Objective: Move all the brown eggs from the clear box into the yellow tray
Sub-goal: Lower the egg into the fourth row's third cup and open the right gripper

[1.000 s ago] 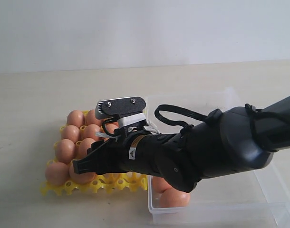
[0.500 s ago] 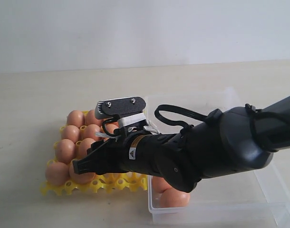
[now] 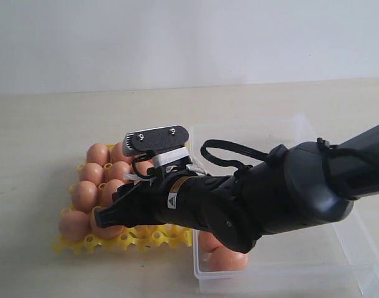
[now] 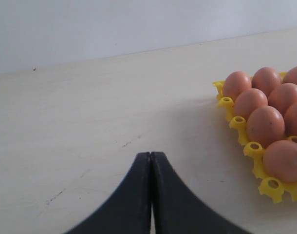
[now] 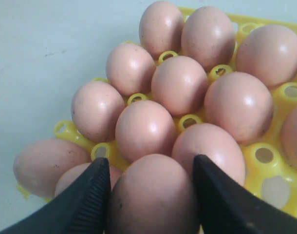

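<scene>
- Between the right jaws sits an egg. One dark finger stands at each of its flanks, so the jaws stand fairly wide around this egg but are not clamped on it. Gripping across the narrow middle would help to keep the smooth shell from slipping.
- Directly under and just beyond the jaws lies the yellow tray. The egg between the jaws is low at its near edge; whether it already touches a cup I cannot tell.
- Just ahead of the fingertips, the seated eggs stand packed in neighbouring cups, nearly touching one another. The raised pegs between them likely keep each shell upright and apart.
- To one side of the jaws an empty cup shows, so free places are close by. In my judgement the egg is here because the farther rows are filled.
- Behind the jaws, under the right arm, is the clear box, just beside the tray. Two boxed eggs lie in its near corner, so the task looks mostly done but unfinished.
- Well apart from all this, the left jaws are closed tight, fingertips touching and holding nothing, above bare counter, with the tray off to one side, probably parked clear of the working arm.
</scene>
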Controlling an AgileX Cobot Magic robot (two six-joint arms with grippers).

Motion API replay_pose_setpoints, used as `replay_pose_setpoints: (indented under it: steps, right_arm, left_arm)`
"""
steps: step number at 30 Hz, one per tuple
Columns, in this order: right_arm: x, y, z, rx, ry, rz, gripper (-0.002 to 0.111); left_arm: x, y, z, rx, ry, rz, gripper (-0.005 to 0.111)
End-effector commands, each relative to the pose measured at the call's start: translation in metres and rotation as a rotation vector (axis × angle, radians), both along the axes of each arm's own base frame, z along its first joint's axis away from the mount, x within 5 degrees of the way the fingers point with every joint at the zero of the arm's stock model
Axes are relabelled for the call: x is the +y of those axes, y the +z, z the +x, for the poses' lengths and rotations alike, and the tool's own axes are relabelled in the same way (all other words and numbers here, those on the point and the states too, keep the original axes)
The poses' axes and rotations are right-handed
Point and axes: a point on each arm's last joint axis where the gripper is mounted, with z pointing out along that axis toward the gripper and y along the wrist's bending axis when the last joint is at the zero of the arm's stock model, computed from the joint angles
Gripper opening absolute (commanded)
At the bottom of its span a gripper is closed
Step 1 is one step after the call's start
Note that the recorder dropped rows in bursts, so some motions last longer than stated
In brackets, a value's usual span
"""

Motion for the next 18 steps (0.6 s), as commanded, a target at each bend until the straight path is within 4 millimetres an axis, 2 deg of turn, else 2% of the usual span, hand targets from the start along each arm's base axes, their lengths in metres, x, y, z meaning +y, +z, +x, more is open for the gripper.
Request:
replay_pose_setpoints:
  steps: [1, 18]
  right_arm:
    - [0.0011, 0.0001, 0.0026, -0.039, 0.022, -0.01, 0.048]
    - [0.0009, -0.0002, 0.0024, -0.063, 0.049, -0.037, 0.048]
  left_arm:
    - [-0.0004, 0.0023, 0.0004, -0.013, -0.003, -0.008, 0.0]
    - [-0.0004, 0.0023, 0.0004, -0.013, -0.003, -0.008, 0.0]
